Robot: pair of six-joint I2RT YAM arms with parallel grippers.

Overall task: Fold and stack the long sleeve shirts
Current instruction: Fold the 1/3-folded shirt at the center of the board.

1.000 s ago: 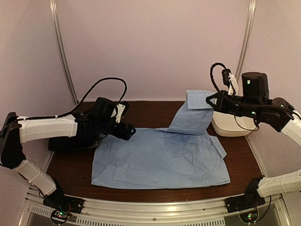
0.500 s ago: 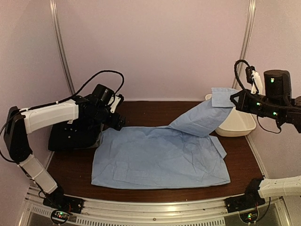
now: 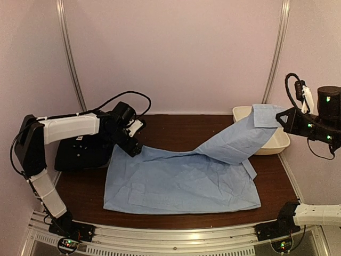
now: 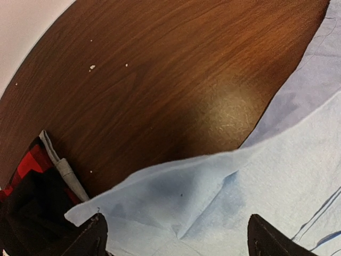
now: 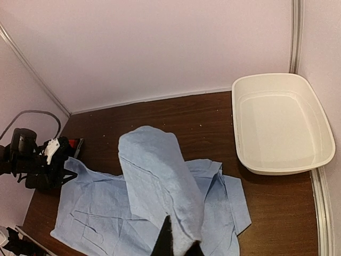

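A light blue shirt point(image 3: 181, 181) lies spread flat on the brown table point(image 3: 176, 128). One of its sleeves point(image 3: 234, 141) is stretched up and to the right, with my right gripper point(image 3: 278, 118) shut on its end. In the right wrist view the sleeve point(image 5: 157, 176) runs up from the shut gripper point(image 5: 178, 249). My left gripper point(image 3: 137, 151) is open at the shirt's far-left corner. In the left wrist view that corner point(image 4: 176, 202) lies just left of the left fingertip. A black shirt point(image 3: 80, 154) lies bunched at the left, under the left arm.
A white oval tub point(image 3: 242, 113) stands at the back right, partly behind the raised sleeve, and looks empty in the right wrist view point(image 5: 277, 169). The black cloth point(image 4: 32, 213) shows a red plaid patch. Pale walls and metal rails close in the table.
My right gripper has swung right and out over the tub, drawing the sleeve taut. My left arm has shifted a little, its gripper still open at the shirt's far-left corner.
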